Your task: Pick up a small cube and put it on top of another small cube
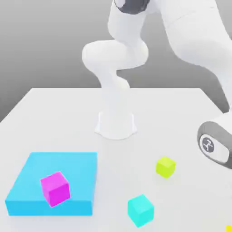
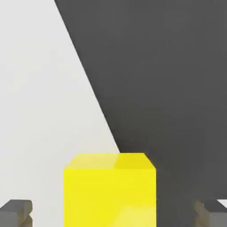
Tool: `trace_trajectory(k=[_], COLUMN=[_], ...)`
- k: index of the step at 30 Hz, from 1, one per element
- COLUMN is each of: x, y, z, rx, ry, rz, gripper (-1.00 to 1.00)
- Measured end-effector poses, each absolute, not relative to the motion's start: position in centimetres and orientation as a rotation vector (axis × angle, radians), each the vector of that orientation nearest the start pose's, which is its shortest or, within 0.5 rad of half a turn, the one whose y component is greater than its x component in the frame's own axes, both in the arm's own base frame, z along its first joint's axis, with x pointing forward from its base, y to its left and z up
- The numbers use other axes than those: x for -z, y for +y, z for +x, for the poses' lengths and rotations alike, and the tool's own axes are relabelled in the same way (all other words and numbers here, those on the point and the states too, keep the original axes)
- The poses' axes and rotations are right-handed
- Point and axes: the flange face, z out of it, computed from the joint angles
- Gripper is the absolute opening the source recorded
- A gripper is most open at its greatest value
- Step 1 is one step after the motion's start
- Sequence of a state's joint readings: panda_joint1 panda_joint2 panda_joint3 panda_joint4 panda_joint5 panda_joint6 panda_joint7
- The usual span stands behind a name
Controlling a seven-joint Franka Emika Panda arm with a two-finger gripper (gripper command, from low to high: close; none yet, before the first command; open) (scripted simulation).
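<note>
- The small yellow cube point(image 2: 110, 189) sits between the two grey fingertips point(image 2: 16, 212) of the gripper point(image 2: 111, 213), one on each side. There is a clear gap between each fingertip and the cube's side faces, so the gripper is open around the cube and does not yet hold it.
- In the exterior view only a yellow corner point(image 1: 229, 229) shows, at the near right edge of the worktop point(image 1: 54, 113).
- It looks rigid, flat-faced and probably light. The smooth plain faces may be a little slippery, so a square pinch across two opposite side faces, around mid-height, seems best.
- The cube sits close to the worktop's edge, with the dark floor point(image 2: 168, 80) beyond. A sideways nudge while closing could push it off, so the closing should be even.
- The lime cube point(image 1: 166, 166) stands further left and farther in, free on all sides. Its top is small, so the placement must be centred.
- The cyan cube point(image 1: 141, 210) lies off to the left of the straight path between them, but lifting well clear first still seems wise.
- The magenta cube point(image 1: 55, 188) on the blue slab point(image 1: 72, 167) is well apart, at the left.
</note>
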State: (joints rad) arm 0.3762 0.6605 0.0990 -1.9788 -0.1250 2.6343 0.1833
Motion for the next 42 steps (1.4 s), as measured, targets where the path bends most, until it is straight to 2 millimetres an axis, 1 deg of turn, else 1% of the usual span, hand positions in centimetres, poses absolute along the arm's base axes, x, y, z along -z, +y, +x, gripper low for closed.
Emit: trace_trajectory(k=[4,5,6,7,10,13,17,20,23,26,29,33,36,38,42], x=[-12.9,-12.5,-13.1,-14.3,-18.5,-21.1,-23.8,-25.3,-26.2,-26.6,-26.4,-25.3,-24.1,-23.4,-21.9], y=[27.9,27.9,27.9,27.9,27.8,26.4,24.1,22.3,20.6,19.1,18.0,17.1,16.9,17.1,17.7], z=[53.6,53.5,53.6,53.6,53.4,51.6,48.6,46.0,43.2,40.1,36.7,31.6,27.7,26.8,26.4], rx=[-0.002,-0.002,-0.002,-0.002,0.001,0.032,0.059,0.064,0.057,0.042,0.024,0.003,-0.005,-0.011,-0.021], ry=[-0.594,-0.595,-0.595,-0.596,-0.613,-0.814,-1.113,-1.329,-1.536,-1.731,-1.92,-2.141,-2.275,-2.292,-2.281], rz=[-3.084,-3.084,-3.084,-3.084,-3.086,-3.1,-3.078,-3.025,-2.941,-2.822,-2.666,-2.407,-2.188,-2.124,-2.078], gripper=[-1.0,-1.0,-1.0,-1.0,-1.0,-1.0,-1.0,-1.0,-1.0,-1.0,-1.0,-1.0,-1.0,-1.0,-1.0])
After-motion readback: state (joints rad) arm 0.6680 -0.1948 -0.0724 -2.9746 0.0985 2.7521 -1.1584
